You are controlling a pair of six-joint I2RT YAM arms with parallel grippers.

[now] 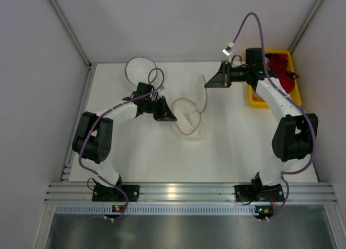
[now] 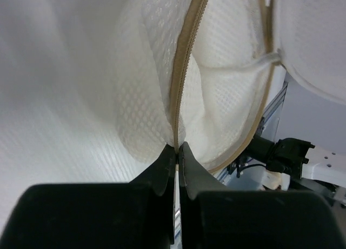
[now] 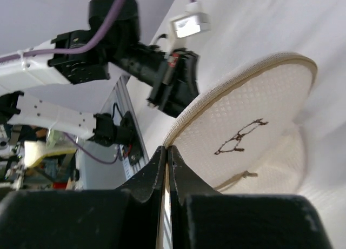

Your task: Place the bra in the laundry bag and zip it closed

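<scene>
The white mesh laundry bag lies mid-table, unzipped. Its upper flap is lifted on edge. My left gripper is shut on the bag's lower tan zipper rim; the left wrist view shows the jaws pinching that rim, with the open mesh beyond. My right gripper is shut on the raised flap's pale rim. The flap's face carries a small dark mark. The red bra lies in a yellow bin at the far right, behind my right arm.
A second round mesh bag with a dark rim lies at the back left. The yellow bin stands against the right wall. My left arm shows beyond the flap in the right wrist view. Purple cables loop above both arms.
</scene>
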